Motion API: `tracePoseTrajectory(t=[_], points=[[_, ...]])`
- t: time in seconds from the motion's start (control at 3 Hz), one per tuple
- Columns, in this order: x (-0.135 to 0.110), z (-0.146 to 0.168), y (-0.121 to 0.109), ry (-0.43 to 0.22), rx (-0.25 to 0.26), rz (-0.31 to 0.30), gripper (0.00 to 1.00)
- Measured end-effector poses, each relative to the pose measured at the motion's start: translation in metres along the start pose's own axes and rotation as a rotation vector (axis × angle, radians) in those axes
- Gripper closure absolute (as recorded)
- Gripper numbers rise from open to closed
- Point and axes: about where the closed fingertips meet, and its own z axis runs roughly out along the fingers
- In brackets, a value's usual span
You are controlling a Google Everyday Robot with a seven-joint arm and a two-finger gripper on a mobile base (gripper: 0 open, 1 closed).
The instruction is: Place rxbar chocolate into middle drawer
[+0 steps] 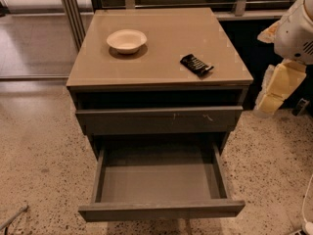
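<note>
Cabinet top [166, 38] holds rxbar chocolate [196, 64]; end effector [277, 89] right edge, cropped, state unclear.

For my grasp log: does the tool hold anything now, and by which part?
Nothing of the task is held. The bar lies free on the cabinet top; the tool hangs apart, beyond its right edge.

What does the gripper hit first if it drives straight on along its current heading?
Probably the speckled floor right of the cabinet. The gripper hangs beside its right side, pointing down and slightly left. Depth is unclear, so the cabinet's side could come first.
</note>
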Motion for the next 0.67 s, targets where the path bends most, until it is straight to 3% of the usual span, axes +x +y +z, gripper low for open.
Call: tracePoseTrajectory(t=[0.67], points=[[-0.031, 0.058, -0.094, -0.246, 0.074, 0.189, 0.0]])
